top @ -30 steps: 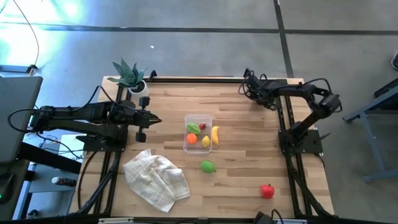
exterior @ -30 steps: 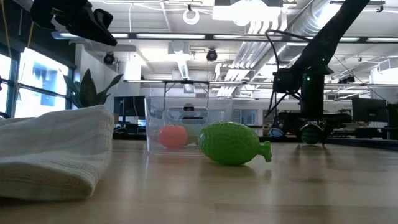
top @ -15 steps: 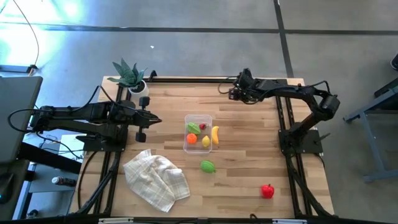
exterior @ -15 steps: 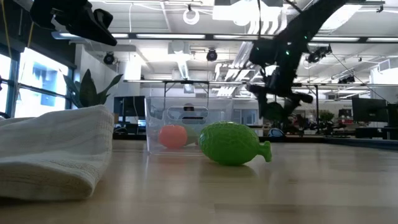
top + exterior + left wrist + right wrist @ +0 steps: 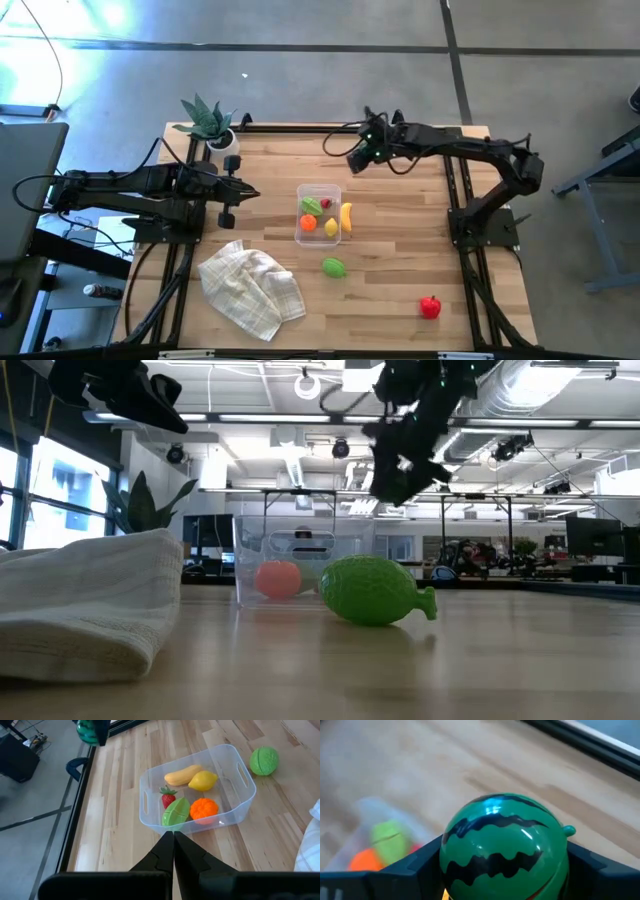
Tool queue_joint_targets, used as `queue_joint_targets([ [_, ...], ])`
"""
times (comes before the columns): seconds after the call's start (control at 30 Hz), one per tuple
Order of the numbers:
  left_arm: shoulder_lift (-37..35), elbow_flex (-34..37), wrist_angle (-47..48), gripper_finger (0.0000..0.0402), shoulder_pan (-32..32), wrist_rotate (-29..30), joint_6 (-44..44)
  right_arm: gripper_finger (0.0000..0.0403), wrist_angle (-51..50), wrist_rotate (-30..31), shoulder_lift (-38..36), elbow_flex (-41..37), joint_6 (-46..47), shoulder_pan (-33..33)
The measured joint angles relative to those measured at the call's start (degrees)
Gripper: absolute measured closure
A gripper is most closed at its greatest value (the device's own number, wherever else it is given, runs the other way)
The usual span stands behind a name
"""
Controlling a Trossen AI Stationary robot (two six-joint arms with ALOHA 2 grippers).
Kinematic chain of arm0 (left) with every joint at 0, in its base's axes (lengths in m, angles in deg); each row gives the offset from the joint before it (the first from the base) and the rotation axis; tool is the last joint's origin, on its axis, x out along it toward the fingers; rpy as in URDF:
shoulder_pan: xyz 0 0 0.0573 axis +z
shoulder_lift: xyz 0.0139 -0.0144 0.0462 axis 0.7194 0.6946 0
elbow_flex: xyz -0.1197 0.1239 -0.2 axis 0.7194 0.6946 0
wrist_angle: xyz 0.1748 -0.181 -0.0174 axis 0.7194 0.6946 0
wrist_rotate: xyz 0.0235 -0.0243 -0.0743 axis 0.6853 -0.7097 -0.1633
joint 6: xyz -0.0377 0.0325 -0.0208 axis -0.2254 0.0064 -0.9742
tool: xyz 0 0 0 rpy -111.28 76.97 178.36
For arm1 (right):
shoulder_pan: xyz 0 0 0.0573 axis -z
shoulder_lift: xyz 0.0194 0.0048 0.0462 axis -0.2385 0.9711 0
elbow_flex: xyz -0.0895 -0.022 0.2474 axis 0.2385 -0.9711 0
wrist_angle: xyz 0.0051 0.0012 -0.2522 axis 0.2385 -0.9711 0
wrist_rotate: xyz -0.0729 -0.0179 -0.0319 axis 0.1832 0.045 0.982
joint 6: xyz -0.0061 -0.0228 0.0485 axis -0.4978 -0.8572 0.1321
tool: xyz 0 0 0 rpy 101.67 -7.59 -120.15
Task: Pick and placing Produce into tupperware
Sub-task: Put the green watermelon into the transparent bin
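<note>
Carrying a toy watermelon between its fingers, the right gripper hangs above the far half of the table, near the clear tupperware but not yet over it. The right wrist view shows the striped green ball clamped between the two dark fingers, with the tub and its contents blurred beyond it.

The tupperware sits near the middle of the table and holds a lemon, an orange, a small strawberry and a green piece. Three items lie loose on the wood: a banana against the tub's right side, a round green fruit just beside the tub on its near side, and a red fruit well apart, toward the near right corner.

The left gripper waits at the left of the table, aimed at the tub, with its fingers pressed together and nothing between them. A crumpled cloth lies on the near left, and a potted plant stands at the far left corner.

The step in hand looks like the transport leg, with the watermelon on its way to the tub. The next move calls for bringing the right gripper over the open top, lowering it enough that the ball will not bounce out, and picking a gap among the pieces inside, since the tub is filling up. A round, smooth toy will probably roll on release, so a low drop seems wise.
</note>
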Motion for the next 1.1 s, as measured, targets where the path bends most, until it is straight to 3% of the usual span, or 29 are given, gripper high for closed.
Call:
queue_joint_targets([
  [0.33,0.00,-0.02,0.00,0.0399,-0.01,0.00,0.01,0.0132,4.47,-5.28,0.11,5.83,-9.78,-11.35],
  [0.5,0.00,-0.02,-0.02,0.0399,0.00,0.00,0.00,0.0132,9.81,-9.79,2.37,6.18,-10.23,-15.17],
  [0.7,0.00,-0.02,-0.14,0.0399,-0.02,0.00,0.00,0.0132,9.70,-10.91,10.65,6.43,-12.83,-17.49],
  [0.87,0.00,-0.02,-0.11,0.0399,0.00,0.00,0.00,0.0132,8.93,-11.33,17.50,11.76,-18.24,-18.63],
  [1.1,0.00,-0.02,-0.09,0.0399,-0.02,0.00,0.02,0.0132,-2.62,-12.91,26.92,19.50,-24.18,-18.97],
])
